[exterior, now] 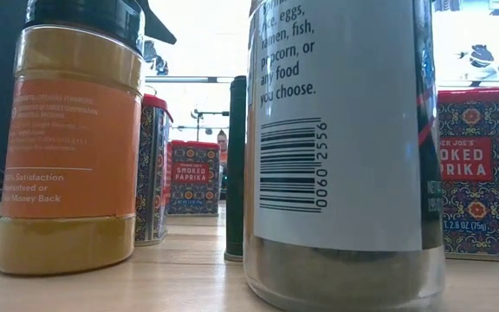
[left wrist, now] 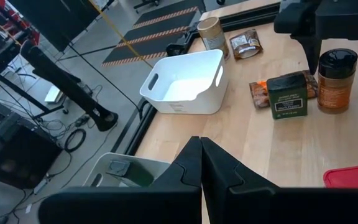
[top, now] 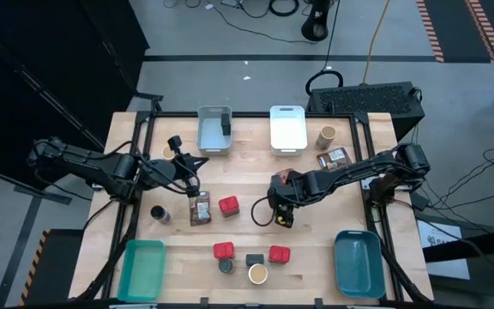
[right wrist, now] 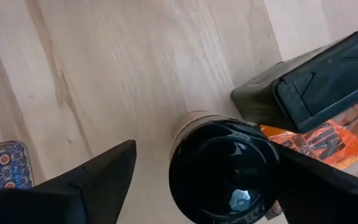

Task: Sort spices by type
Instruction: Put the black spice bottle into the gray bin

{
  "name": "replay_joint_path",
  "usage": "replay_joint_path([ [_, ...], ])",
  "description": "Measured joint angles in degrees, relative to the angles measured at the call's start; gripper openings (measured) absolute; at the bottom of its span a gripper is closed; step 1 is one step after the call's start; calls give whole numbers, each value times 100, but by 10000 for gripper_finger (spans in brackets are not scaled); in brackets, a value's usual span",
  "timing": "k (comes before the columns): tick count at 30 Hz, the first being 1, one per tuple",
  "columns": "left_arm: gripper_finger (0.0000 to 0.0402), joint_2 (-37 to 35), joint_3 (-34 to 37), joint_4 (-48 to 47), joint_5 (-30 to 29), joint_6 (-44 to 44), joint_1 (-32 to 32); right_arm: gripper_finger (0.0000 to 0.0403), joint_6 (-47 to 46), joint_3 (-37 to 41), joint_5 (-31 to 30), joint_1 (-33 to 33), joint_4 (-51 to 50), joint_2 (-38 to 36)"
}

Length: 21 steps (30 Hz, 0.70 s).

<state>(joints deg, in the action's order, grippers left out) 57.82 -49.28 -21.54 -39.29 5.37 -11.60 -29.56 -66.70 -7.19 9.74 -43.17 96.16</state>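
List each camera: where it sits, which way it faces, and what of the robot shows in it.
High view: overhead, facing straight down on the table; both arms show.
Low view: at tabletop height, facing level across; an orange-labelled jar and a white-labelled one fill it, no arm clearly shows.
Left wrist view: on the left arm, looking past its shut left hand toward the white bin.
Right wrist view: on the right arm, looking down; the open right hand straddles a black-lidded jar.
Shared: both wrist views show the dark green tin.

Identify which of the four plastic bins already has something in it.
The grey bin at the table's far edge, left of the white bin: a dark container stands inside it. The white, teal and blue bins show only bare floors.
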Motion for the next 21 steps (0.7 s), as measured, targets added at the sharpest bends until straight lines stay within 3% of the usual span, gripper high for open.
replay_joint_path([
  [13, 1, 0, -2, 1, 0, 2, 0, 178, -256, -2, 260, -159, 36, -4],
  [21, 1, 0, -2, 2, 0, 2, 0, 176, -419, -12, 348, -216, -6, -35],
])
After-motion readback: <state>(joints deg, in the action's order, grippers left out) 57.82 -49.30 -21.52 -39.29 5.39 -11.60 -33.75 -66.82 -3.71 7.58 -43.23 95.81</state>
